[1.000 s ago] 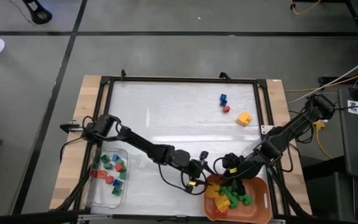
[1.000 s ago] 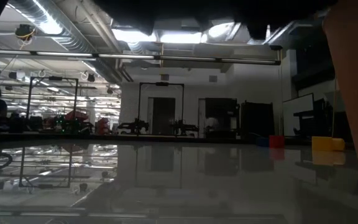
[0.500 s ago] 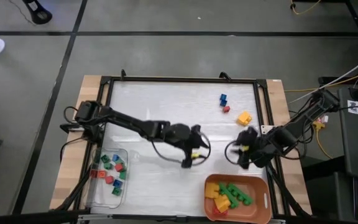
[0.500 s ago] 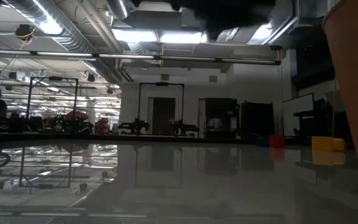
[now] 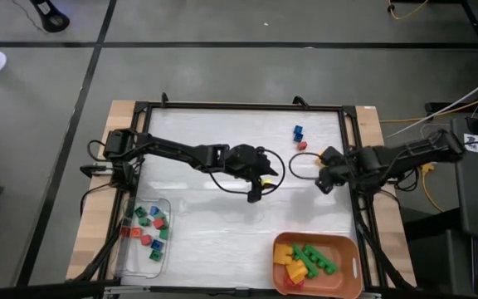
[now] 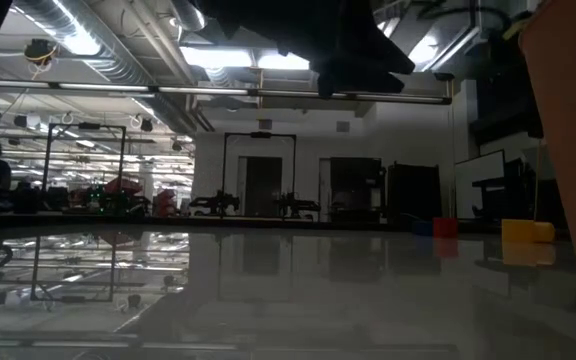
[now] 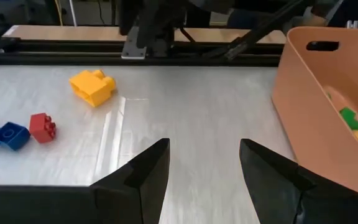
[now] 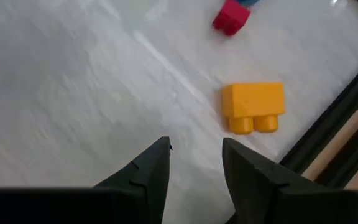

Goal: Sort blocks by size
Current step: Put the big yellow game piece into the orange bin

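Four blocks lie on the white table at the far right: a yellow brick, a small red one and two blue ones. My left gripper hangs open over the table's middle, pointing toward the right edge, with nothing between its fingers. My right gripper is open too and points steeply down just short of the yellow brick. In the high view my right hand hides that brick. The red and blue blocks show beyond it.
An orange bin at the near right holds yellow, green and red bricks. A clear tray at the near left holds several small red, green and blue blocks. A black frame borders the table. Bare table lies between tray and bin.
My right gripper has left the orange bin, gone toward the far edge and tipped steeply down beside the yellow brick. My left gripper has swung from beside the bin toward the table's middle, rising and levelling out. No block has moved on the table.
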### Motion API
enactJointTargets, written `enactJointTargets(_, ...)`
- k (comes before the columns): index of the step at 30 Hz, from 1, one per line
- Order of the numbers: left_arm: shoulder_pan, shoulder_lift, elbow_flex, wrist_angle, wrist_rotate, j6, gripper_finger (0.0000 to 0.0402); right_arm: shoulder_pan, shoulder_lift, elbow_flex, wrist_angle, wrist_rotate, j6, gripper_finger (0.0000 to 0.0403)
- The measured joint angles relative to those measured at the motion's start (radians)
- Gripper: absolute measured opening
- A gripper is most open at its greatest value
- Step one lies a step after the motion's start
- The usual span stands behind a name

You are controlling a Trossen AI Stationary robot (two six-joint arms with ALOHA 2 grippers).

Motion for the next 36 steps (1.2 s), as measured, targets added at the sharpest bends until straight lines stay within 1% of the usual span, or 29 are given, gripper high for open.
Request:
enactJointTargets(6,-0.004,0.0,0.0,-0.022,0.0,0.023,0.0182,-0.205,0.0,-0.001,0.005,-0.069,-0.152,0.0147)
enactJointTargets(10,-0.009,0.0,0.0,-0.036,0.0,0.023,0.0182,-0.322,0.005,-0.001,0.014,-0.108,-0.259,0.0147)
enactJointTargets(14,-0.017,0.0,0.0,-0.073,0.0,0.031,0.0182,-0.409,0.01,-0.006,0.042,-0.136,-0.328,0.0147)
enactJointTargets(18,-0.025,0.0,0.0,-0.086,0.0,0.03,0.0182,-0.48,0.009,-0.082,0.113,-0.202,-0.386,0.0147)
enactJointTargets(21,-0.029,0.0,0.0,-0.087,0.0,0.031,0.0182,-0.517,0.009,-0.155,0.145,-0.248,-0.429,0.0147)
enactJointTargets(28,-0.029,0.0,0.0,-0.086,0.0,0.049,0.0182,-0.56,0.009,-0.274,0.203,-0.254,-0.474,0.0147)
enactJointTargets(31,-0.029,0.0,0.0,-0.087,0.0,0.049,0.0182,-0.56,0.009,-0.298,0.243,-0.234,-0.5,0.0146)
enactJointTargets(36,-0.029,0.0,0.0,-0.087,0.0,0.049,0.0182,-0.559,0.009,-0.298,0.248,-0.224,-0.496,0.0146)
